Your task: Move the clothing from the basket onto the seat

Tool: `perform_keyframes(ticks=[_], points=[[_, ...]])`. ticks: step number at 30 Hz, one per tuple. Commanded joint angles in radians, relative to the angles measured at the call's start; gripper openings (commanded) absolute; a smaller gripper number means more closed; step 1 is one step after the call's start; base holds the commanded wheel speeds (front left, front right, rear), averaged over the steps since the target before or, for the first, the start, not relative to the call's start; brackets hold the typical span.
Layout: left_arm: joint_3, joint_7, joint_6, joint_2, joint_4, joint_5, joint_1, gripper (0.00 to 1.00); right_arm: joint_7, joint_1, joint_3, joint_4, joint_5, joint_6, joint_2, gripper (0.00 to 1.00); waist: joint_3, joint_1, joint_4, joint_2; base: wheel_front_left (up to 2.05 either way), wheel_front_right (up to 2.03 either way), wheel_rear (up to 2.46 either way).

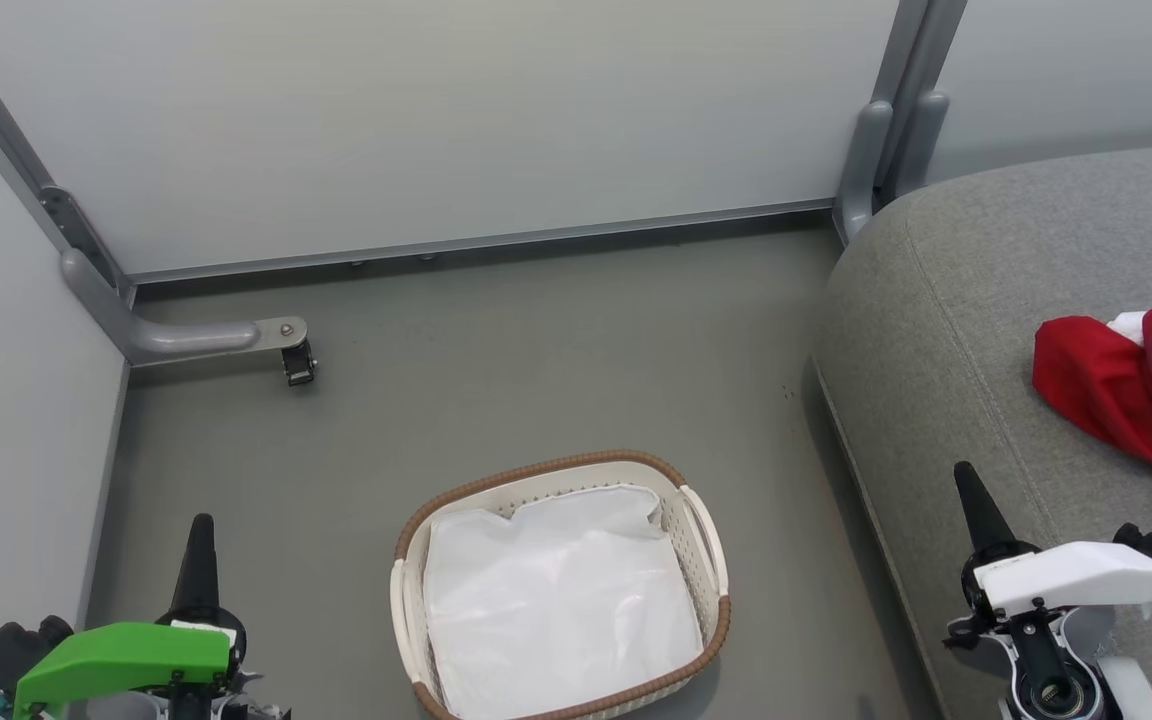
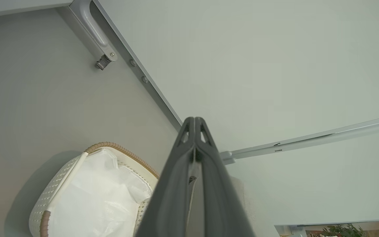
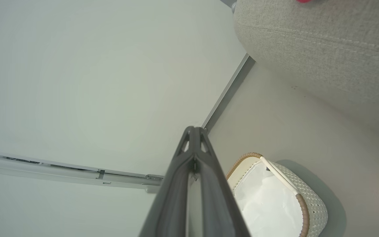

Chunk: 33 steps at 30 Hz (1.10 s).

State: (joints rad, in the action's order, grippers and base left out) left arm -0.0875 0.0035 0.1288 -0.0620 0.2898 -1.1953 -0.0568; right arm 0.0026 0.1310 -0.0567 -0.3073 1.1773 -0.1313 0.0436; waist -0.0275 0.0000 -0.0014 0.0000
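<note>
On seat (image 1: 936,330), at right: red-white clothing (image 1: 1126,390) heaped, cut by frame edge; count of 2 not confirmable. Basket (image 1: 546,467) on floor holds white liner (image 1: 556,600); no red seen. Transfer judged complete; liner best left undisturbed. Left gripper (image 1: 201,530), right gripper (image 1: 971,495): fingers pressed together, nothing held, set low, flanking basket.
</note>
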Motion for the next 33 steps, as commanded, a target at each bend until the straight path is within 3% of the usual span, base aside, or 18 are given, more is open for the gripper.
perform_keyframes(ticks=[1,33], points=[[-0.005,0.007,0.002,-0.001,-0.013,-0.028,-0.026,0.00,0.007,-0.005,-0.007,0.013,0.027,0.001,0.006,0.00,0.001,0.0000,0.000,0.0000,0.00,0.00,0.00],[-0.021,0.077,0.003,0.008,-0.035,-0.285,-0.049,0.00,0.078,-0.020,-0.042,0.048,0.296,0.000,0.008,0.00,0.015,0.0000,0.001,0.0000,0.00,0.00,0.00]])
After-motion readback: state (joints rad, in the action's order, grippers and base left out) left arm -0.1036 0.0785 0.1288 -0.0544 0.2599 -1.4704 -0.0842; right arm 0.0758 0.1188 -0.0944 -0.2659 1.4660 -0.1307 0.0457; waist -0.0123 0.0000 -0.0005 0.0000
